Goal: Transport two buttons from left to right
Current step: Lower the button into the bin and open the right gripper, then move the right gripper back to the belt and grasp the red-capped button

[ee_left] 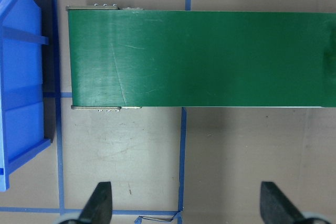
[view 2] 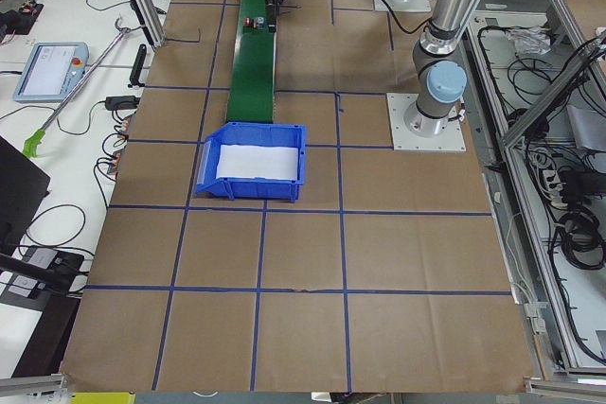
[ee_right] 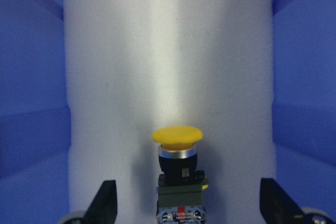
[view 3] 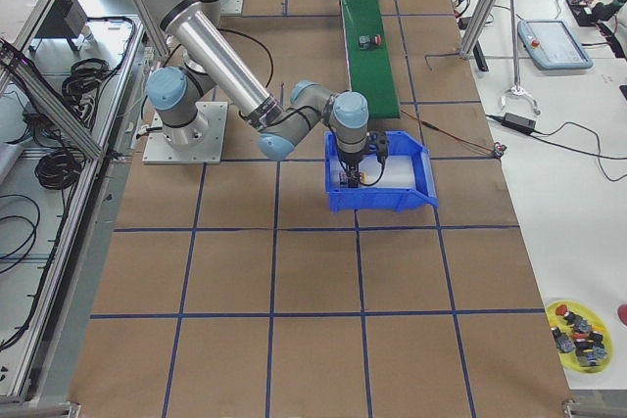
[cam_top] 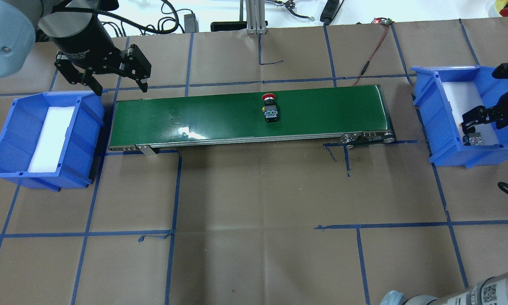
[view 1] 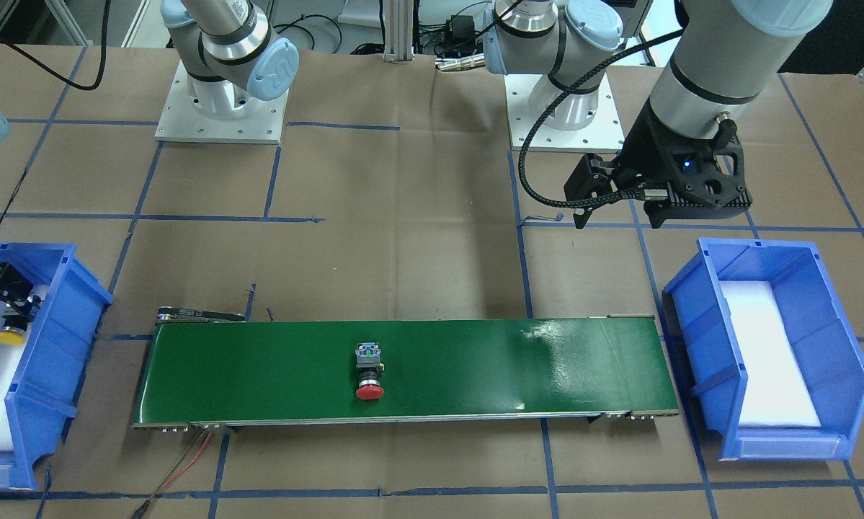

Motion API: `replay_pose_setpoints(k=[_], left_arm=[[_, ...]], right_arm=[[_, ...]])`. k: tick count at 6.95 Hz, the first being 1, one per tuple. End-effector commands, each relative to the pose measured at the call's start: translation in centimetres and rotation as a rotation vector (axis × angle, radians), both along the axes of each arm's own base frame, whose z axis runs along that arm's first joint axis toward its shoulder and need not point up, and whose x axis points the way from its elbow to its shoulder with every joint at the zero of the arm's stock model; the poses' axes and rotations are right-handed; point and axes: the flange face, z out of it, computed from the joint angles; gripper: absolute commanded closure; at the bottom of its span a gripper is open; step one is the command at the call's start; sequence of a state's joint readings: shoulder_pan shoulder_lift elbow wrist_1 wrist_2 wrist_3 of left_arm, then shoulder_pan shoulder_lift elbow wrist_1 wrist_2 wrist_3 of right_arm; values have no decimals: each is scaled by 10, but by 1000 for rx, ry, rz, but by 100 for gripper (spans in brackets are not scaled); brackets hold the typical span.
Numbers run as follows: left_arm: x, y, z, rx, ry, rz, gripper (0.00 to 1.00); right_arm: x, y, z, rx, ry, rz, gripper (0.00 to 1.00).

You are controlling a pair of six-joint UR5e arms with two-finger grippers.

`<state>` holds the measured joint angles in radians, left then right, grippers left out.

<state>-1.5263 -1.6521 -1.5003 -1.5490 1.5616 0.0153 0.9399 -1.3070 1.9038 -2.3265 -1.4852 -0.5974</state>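
Note:
The red-capped button [cam_top: 270, 108] lies on its side at the middle of the green conveyor belt [cam_top: 194, 118]; it also shows in the front view [view 1: 369, 371]. The yellow-capped button [ee_right: 178, 169] lies on the white foam inside the right blue bin [cam_top: 427, 106]. My right gripper [cam_top: 482, 126] is low in that bin, open, with a finger [ee_right: 105, 203] on each side of the yellow button and clear of it. My left gripper [cam_top: 121, 90] is open and empty, hovering behind the belt's left end, near the left blue bin [cam_top: 8, 140].
The left bin holds only white foam. A red wire [cam_top: 370, 59] runs from the belt's right end to the table's front edge. A yellow dish [view 3: 578, 325] with several spare buttons sits far off in the exterior right view.

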Motion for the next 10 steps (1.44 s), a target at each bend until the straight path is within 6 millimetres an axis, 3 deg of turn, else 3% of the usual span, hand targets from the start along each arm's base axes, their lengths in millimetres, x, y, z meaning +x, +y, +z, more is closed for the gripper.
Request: replay_pose_setpoints(k=[1,3,4,5,6,10], left_arm=[[1,0,0,-1,0,2,1],[1,0,0,-1,0,2,1],[0,0,0,-1,0,0,1],[1,0,0,-1,0,2,0],[0,0,0,-1,0,0,0],[1,-1,-1,0,0,2,0]], right_arm=[[6,-2,64,-92,65,8,0],[32,1,124,-66,44,24,0],[52,5,133,-1,-18,-49,0],[91,2,144,-7,-17,-56,0],[144,-4,148,2,-26,-49,0],[308,4,146,17,38,-25,0]])
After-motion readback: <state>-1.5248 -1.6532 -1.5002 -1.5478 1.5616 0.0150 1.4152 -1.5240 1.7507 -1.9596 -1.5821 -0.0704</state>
